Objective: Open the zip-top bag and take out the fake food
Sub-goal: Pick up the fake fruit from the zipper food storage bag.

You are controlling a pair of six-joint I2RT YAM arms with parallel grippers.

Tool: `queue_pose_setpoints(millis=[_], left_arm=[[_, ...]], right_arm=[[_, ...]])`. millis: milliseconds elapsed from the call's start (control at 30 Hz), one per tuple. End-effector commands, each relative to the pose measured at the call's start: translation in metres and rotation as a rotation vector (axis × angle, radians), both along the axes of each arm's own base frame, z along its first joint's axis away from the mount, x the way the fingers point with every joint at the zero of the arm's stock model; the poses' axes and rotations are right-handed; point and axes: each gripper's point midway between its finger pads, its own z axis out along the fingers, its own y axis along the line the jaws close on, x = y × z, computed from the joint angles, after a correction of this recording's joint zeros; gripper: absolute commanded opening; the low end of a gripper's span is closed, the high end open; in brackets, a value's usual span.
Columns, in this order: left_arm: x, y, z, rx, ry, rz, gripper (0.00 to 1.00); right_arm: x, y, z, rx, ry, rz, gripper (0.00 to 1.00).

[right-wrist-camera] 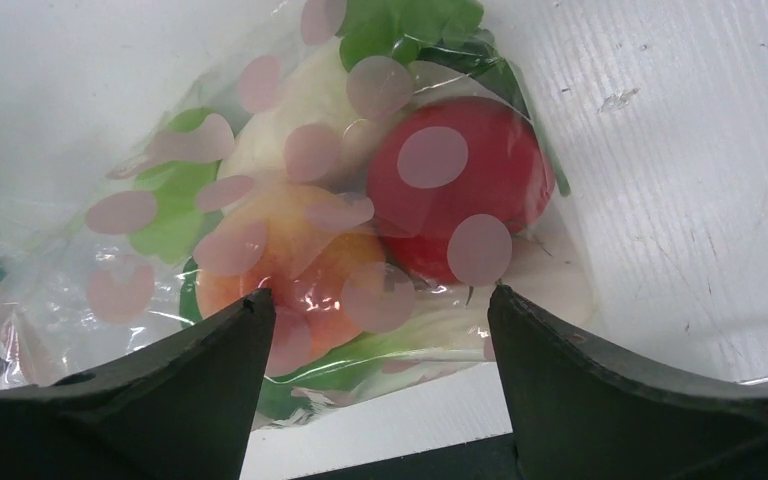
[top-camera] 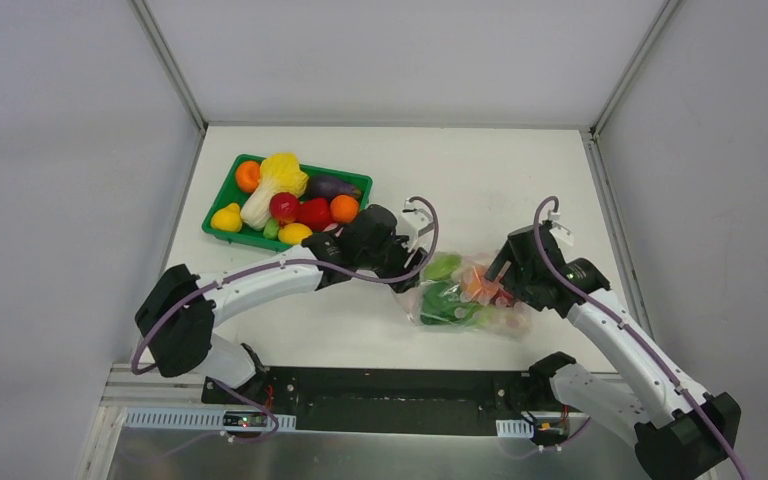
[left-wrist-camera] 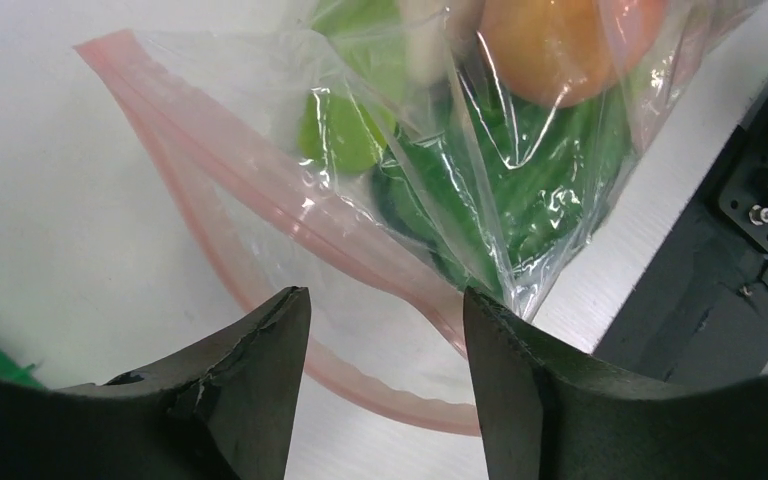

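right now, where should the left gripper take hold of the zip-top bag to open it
On the zip-top bag, grip one lip of the pink zip strip, coming from its left end where the left gripper hovers. The lips look parted there, clear of the bulging fake food.

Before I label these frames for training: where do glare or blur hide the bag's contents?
Left wrist: glare streaks on the bag over the green leaves; orange fruit blurred. Right wrist: pink dots partly mask the red fruit. Top view: even light.
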Motion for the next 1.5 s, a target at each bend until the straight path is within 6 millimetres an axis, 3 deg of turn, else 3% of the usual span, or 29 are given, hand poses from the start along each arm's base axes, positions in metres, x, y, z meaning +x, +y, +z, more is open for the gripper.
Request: queue_pose_setpoints(millis=[0,100,167,433,500,667,900,1100,1267,1467], left_arm=[[0.022,-0.019,0.013,-0.034,-0.1,-0.003,0.57],[0.032,-0.018,0.008,-0.023,-0.111,0.052,0.51],[0.029,-0.015,0.012,-0.04,-0.103,0.063,0.49],[0.007,0.022,0.05,-0.157,-0.163,0.105,0.61],[0.013,0.036,0.055,-0.147,-0.207,0.147,0.61],[0.042,0.054,0.037,-0.002,-0.246,0.242,0.58],[0.056,0.029,0.011,0.069,-0.194,0.176,0.55],[0.035,-0.007,0.024,-0.024,-0.158,0.029,0.55],[0.023,-0.024,0.031,-0.07,-0.134,-0.026,0.54],[0.022,-0.036,0.01,-0.052,-0.097,-0.038,0.53]], right_arm=[[0.003,-0.001,-0.006,0.004,0.011,-0.021,0.81],[0.004,-0.001,-0.008,0.004,0.013,-0.023,0.82],[0.004,-0.002,-0.009,0.005,0.015,-0.026,0.81],[0.005,-0.003,0.001,0.024,-0.023,-0.027,0.82],[0.004,-0.004,0.002,0.019,-0.021,-0.027,0.82],[0.004,-0.006,0.001,0.013,-0.019,-0.034,0.82],[0.004,-0.008,0.0,0.005,-0.011,-0.05,0.82],[0.004,-0.006,-0.008,0.002,0.019,-0.046,0.82],[0.004,-0.002,-0.013,0.014,0.033,-0.032,0.82],[0.005,0.003,-0.019,0.022,0.051,-0.009,0.82]])
